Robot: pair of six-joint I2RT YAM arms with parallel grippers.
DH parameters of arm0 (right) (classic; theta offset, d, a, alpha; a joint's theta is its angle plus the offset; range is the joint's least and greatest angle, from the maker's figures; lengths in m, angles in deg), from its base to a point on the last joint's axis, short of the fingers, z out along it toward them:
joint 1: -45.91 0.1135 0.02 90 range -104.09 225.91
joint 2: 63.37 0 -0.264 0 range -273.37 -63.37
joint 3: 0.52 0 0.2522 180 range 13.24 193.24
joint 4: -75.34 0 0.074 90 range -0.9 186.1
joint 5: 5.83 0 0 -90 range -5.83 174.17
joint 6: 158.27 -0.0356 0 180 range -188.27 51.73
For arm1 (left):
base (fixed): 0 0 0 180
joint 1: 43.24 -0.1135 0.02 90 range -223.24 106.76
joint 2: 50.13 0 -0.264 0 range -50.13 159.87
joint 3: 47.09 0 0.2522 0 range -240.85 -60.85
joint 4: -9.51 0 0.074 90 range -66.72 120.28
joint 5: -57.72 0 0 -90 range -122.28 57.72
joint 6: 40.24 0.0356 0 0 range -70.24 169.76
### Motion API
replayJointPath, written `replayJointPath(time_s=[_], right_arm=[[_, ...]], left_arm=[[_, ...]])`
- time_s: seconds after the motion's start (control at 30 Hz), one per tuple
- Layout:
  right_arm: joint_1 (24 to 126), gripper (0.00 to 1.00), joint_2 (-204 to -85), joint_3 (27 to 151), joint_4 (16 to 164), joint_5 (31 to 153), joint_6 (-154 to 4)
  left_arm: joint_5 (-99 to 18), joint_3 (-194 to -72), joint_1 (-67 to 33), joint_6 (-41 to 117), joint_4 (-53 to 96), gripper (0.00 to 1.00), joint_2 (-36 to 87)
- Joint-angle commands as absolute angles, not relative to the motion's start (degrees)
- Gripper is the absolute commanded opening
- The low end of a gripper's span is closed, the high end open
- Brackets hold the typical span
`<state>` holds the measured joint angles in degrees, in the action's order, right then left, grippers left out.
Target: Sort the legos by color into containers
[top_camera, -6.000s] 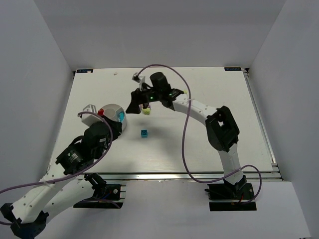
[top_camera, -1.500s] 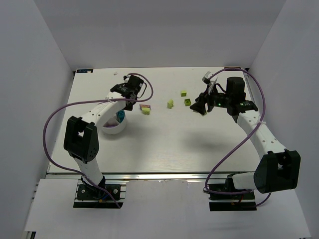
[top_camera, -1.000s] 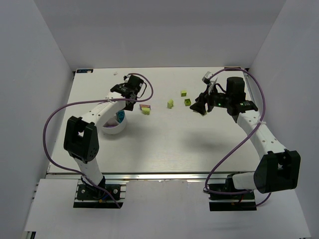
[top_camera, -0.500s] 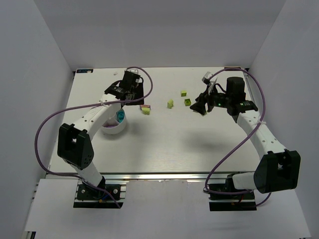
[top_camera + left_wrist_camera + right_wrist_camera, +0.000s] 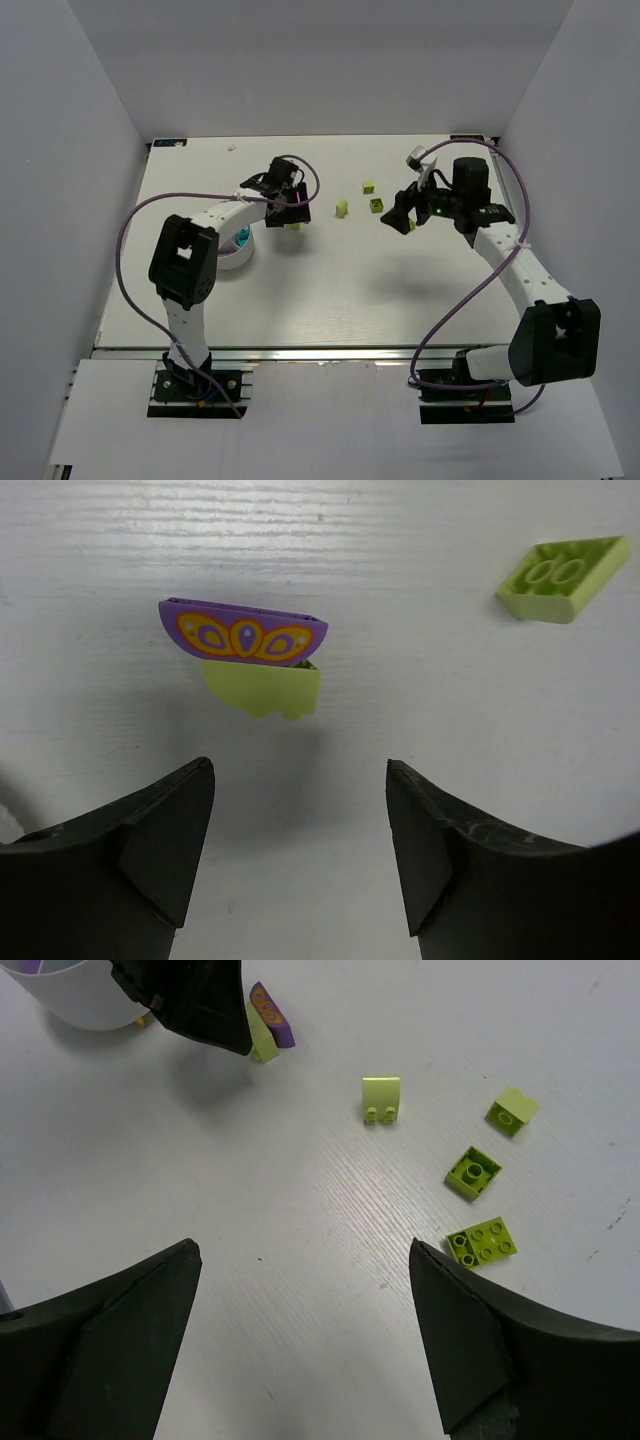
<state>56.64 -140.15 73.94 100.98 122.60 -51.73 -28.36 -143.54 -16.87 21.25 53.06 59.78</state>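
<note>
A purple piece with an orange pattern [image 5: 243,635] sits on a lime brick [image 5: 262,687], lying on the table just ahead of my left gripper [image 5: 298,770], which is open and empty. In the top view that gripper [image 5: 292,208] hovers over this pair, right of the white dish [image 5: 230,262]. A teal brick [image 5: 243,237] lies in the dish. Several loose lime legos [image 5: 381,1100] [image 5: 473,1172] [image 5: 482,1241] [image 5: 512,1111] lie ahead of my right gripper [image 5: 304,1250], which is open wide and empty. From above, that gripper [image 5: 398,215] is right of the lime bricks [image 5: 376,205].
Another lime brick [image 5: 563,573] lies at the far right of the left wrist view. The right wrist view shows the dish [image 5: 85,990] and the left arm's black fingers [image 5: 195,1000] at its top left. Purple cables loop over both arms.
My left gripper has swung right from beside the dish to the purple-and-lime pair and opened. The right gripper's jaws have stayed wide open; its arm has moved right in the top view.
</note>
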Motion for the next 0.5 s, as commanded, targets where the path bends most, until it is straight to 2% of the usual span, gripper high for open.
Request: replayJointPath(time_s=[0.0, 0.47], right_arm=[[56.3, 0.89, -140.5, 73.1, 98.5, 121.9, -52.4], [56.3, 0.89, -142.1, 73.3, 97.2, 120.0, -53.9]], left_arm=[[-28.3, -147.2, -16.7, 20.1, 52.0, 0.79, 61.0], [-22.6, -150.2, -16.7, 22.9, 52.4, 0.79, 67.8]])
